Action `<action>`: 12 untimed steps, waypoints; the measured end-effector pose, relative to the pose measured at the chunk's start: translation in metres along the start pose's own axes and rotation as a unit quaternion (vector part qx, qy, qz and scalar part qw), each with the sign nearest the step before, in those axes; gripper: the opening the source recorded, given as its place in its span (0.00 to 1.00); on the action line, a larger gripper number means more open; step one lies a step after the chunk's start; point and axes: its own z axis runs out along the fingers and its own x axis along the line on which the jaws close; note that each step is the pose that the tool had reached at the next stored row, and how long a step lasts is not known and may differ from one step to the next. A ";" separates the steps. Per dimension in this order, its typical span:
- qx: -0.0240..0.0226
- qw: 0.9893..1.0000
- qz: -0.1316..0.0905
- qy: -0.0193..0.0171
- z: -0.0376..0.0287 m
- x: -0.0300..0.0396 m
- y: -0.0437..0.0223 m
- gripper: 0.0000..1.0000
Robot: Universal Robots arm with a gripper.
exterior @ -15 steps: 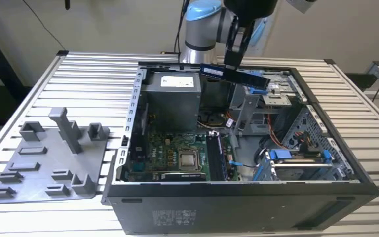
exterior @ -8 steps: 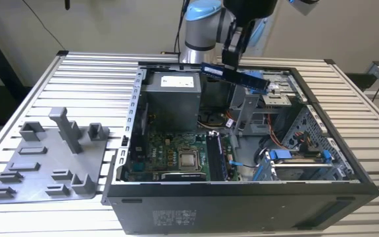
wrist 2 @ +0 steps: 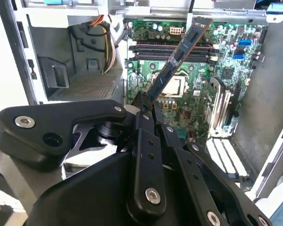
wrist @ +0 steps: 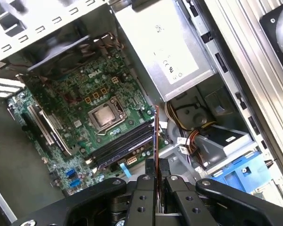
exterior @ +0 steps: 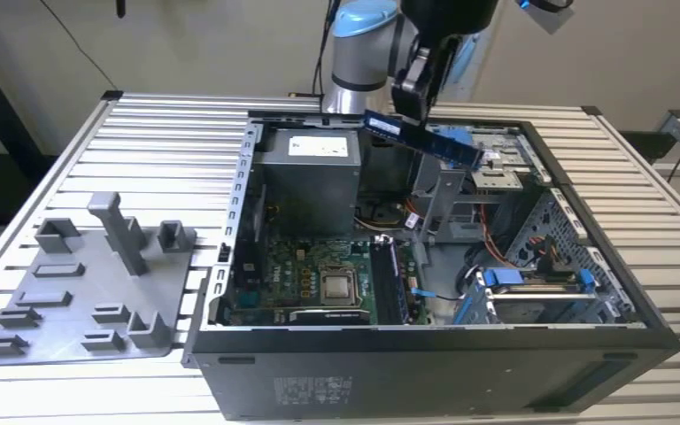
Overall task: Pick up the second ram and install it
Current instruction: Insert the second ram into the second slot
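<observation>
The second ram (exterior: 425,139) is a slim dark board held tilted in the air over the open computer case (exterior: 435,350). My gripper (exterior: 406,113) is shut on it near its middle, up near the case's far wall. In the second wrist view the ram (wrist 2: 179,54) slants out from my gripper (wrist 2: 146,104) over the green motherboard (wrist 2: 198,94) and its memory slots (wrist 2: 155,47). In the first wrist view the ram (wrist: 156,134) appears edge-on above my gripper (wrist: 156,165), near the memory slots (wrist: 125,143).
A grey power supply (exterior: 311,168) fills the case's far corner, with cable bundles (wrist: 191,136) beside the slots. The processor socket (exterior: 340,285) sits mid-board. A grey fixture plate (exterior: 81,301) with upright blocks lies on the slatted table (exterior: 163,119) at the exterior view's left.
</observation>
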 end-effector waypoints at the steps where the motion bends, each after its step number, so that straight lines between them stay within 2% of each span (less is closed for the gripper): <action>1: 0.000 1.000 0.008 0.000 0.0002 0.0000 0.0000 0.14; 4: 0.001 1.000 0.030 -0.001 0.0007 0.0000 0.0000 0.14; 7: 0.002 0.999 0.052 -0.002 0.0013 0.0001 0.0000 0.14; 12: 0.003 0.996 0.089 -0.003 0.0023 0.0002 0.0000 0.14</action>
